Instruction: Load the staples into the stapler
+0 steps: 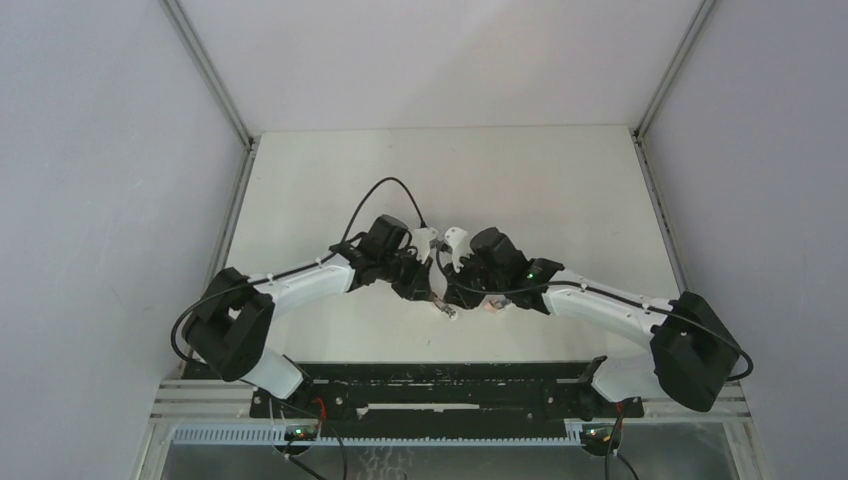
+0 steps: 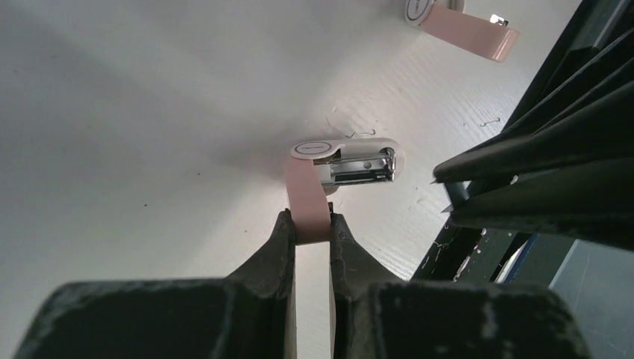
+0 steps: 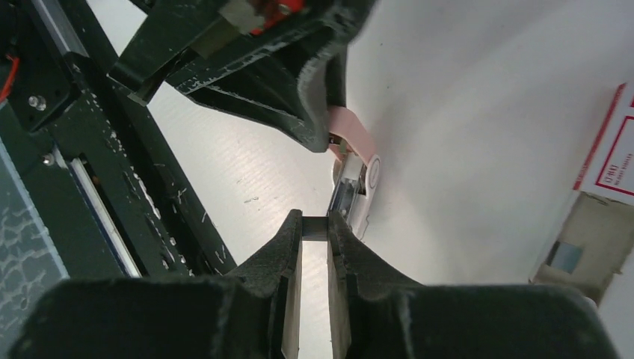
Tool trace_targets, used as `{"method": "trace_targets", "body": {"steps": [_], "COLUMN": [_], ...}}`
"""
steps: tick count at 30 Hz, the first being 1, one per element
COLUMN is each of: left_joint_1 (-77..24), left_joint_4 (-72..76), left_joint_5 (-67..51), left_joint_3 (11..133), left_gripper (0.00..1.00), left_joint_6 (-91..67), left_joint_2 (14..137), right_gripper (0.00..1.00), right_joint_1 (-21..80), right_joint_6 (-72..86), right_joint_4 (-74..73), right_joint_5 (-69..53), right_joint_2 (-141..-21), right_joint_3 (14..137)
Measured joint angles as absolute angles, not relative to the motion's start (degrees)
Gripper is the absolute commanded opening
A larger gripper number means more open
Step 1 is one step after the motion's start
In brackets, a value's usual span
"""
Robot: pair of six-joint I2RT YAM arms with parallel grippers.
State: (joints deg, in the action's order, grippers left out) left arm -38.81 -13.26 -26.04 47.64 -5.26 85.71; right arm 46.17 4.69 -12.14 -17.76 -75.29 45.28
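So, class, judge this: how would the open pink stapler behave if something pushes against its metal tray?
Held only by its pink lid in the left gripper, the stapler would probably swing at its hinge. It looks small and light, so it likely shifts easily. Its smooth plastic may slip.

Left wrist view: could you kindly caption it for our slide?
Left gripper pinches the lid of the open pink mini stapler, metal channel exposed.
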Motion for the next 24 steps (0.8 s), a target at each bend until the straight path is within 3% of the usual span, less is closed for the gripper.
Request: {"method": "trace_targets", "body": {"steps": [4,6,8,13,15,20,24], "left_joint_1": [-38.8,-38.8,-38.8,-38.8,-38.8,-38.6,-38.6], "left_joint_4": [-14.8,-15.7,-15.8,-15.4,-15.3,-15.0,-13.6], "left_joint_5": [-27.7,-27.5,-27.4,-27.4,-27.2,-26.6,-25.4], "left_joint_3": [48.9,48.9,48.9,48.8,48.8,48.7,48.3], "left_gripper": [0.34,0.38,0.38,0.21,0.19,0.22,0.32], "left_joint_6": [-2.6,-1.8,-1.7,-1.8,-1.9,-1.9,-2.4], "left_joint_2": [87.1,87.1,87.1,86.3,85.5,83.8,82.6], "right_gripper": [0.13,0.13,0.13,0.13,0.13,0.13,0.13], "right_joint_1": [48.3,48.7,48.9,49.0,49.3,49.6,49.1], "right_joint_6": [4.4,4.4,4.4,4.4,4.3,4.9,6.6], "right_joint_4": [-11.2,-11.0,-10.8,-10.8,-10.7,-10.4,-10.6], "right_joint_5": [-15.6,-15.0,-14.4,-13.1,-12.6,-12.0,-10.5], "right_joint_2": [-76.7,-76.8,-76.9,-77.8,-77.8,-77.4,-76.3], "right_joint_3": [44.4,43.9,43.6,43.5,43.5,43.5,43.5]}}
